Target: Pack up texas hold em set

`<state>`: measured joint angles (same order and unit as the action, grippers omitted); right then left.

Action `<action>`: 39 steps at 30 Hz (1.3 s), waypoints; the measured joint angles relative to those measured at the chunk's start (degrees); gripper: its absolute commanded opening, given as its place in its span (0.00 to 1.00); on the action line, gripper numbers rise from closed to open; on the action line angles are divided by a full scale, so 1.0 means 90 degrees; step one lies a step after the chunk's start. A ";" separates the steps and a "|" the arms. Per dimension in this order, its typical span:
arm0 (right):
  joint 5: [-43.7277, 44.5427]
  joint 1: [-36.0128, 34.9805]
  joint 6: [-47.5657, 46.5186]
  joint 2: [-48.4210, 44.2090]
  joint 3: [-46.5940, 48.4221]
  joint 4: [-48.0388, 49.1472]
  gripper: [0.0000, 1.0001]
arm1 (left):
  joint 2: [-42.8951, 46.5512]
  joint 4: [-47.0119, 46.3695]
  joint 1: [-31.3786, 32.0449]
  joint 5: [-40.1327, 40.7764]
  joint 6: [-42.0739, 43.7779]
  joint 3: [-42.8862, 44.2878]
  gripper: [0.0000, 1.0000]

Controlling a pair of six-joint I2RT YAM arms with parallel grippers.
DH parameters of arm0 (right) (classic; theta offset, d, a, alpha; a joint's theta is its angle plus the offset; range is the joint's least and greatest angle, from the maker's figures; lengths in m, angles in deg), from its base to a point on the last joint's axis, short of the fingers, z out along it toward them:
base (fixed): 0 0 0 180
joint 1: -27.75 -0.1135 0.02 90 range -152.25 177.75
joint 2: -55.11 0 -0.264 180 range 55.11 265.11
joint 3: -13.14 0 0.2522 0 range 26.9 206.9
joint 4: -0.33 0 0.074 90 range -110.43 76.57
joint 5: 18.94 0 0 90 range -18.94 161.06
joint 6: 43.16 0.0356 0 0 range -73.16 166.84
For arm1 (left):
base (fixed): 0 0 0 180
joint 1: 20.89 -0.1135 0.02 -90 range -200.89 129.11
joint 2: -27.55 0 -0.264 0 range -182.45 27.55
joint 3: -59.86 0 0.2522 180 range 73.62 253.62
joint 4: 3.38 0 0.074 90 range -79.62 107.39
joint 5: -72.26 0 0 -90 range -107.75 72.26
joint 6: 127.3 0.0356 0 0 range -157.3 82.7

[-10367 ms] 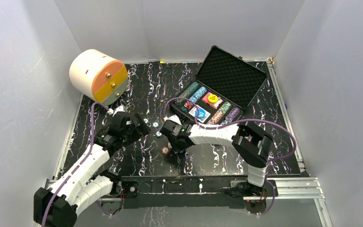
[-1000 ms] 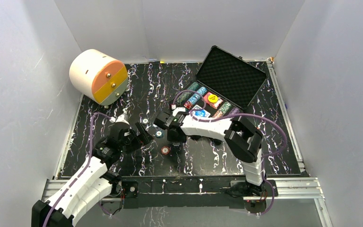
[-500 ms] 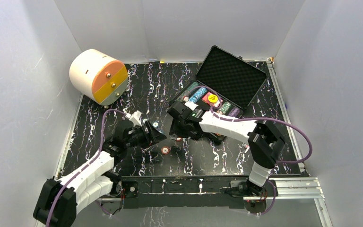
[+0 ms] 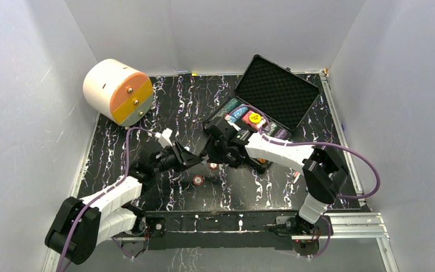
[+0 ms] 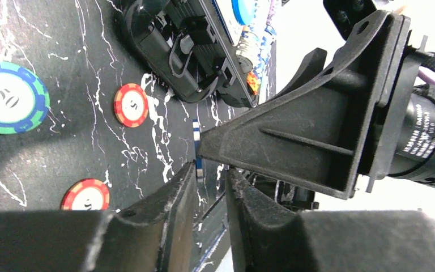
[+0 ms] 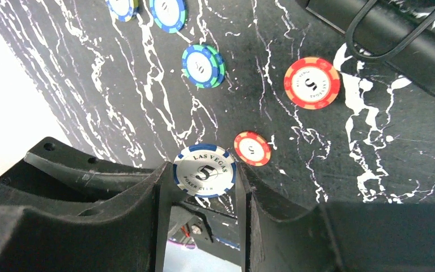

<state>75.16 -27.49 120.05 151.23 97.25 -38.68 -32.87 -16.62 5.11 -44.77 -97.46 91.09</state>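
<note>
Gathering loose chips for the case (image 4: pixel 276 89), by the look of it. Gripping a blue chip (image 6: pixel 205 170) in the right claw (image 6: pixel 202 180), face toward the wrist camera, both fingers against its rim, apparently held off the tabletop (image 4: pixel 147 116) just in front of the case.

Meeting it with the left claw (image 5: pixel 209 173): fingers narrowly apart, the chip's edge showing in the gap. Cannot tell whether pinching it or only bracketing it. Looks like a pass between claws or a regrip, though hard to say which.

As for the case: open, lid up, toward the far right of the tabletop, with rows of chips and card decks in the foam. Not yet packed: a red chip (image 6: pixel 311 83), a second red chip (image 6: pixel 252 148), a blue-green chip (image 6: pixel 203 65) and more blue ones further off, all flat on the tabletop.

Next, probably: get one firm hold before loosening the other, or risk dropping the chip on edge and seeing it roll. Then carry it over the case's near wall and slot it edge-on into a row, which calls for fine alignment. After that, back for the flat ones, needing a low, careful pinch. Far from done.
</note>
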 measured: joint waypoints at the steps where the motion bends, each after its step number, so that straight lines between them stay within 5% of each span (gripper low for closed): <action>1: -0.0029 0.0002 0.0017 -0.0010 -0.0002 0.0024 0.44 | -0.0017 -0.0053 0.0000 -0.0007 -0.0029 0.0000 0.16; 7: -0.0204 0.0083 0.0066 -0.0107 -0.0114 0.0165 0.45 | -0.0114 -0.0134 0.0000 0.0027 -0.0029 -0.0012 0.00; 11: -0.0257 0.0119 0.0007 -0.0117 -0.0158 0.0214 0.62 | -0.0131 -0.0121 0.0000 0.0032 0.0136 -0.0005 0.00; 14: -0.0503 0.0272 -0.0663 -0.0117 -0.0151 0.0270 0.85 | -0.0124 0.0189 0.0000 0.0075 0.0423 0.0172 0.00; 18: -0.1127 0.0777 -0.2178 -0.0250 -0.0143 0.0498 0.92 | -0.0034 0.0634 0.0000 0.0061 0.0976 0.0629 0.00; 29: -0.4175 0.2069 -0.5525 -0.1955 -0.0323 0.1564 0.61 | 0.0121 0.1151 -0.0092 -0.1447 0.2149 0.2059 0.00; 33: -0.4935 0.2001 -0.6098 -0.2135 -0.0323 0.1610 0.56 | 0.0121 0.0988 -0.0117 -0.2103 0.2137 0.2382 0.00; 39: -0.5418 0.2001 -0.6416 -0.2137 -0.0323 0.1615 0.34 | 0.0121 0.0605 -0.0117 -0.2613 0.1863 0.2402 0.00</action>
<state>26.39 -9.48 62.30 132.00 94.34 -24.15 -31.78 -11.18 4.06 -68.29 -80.69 112.71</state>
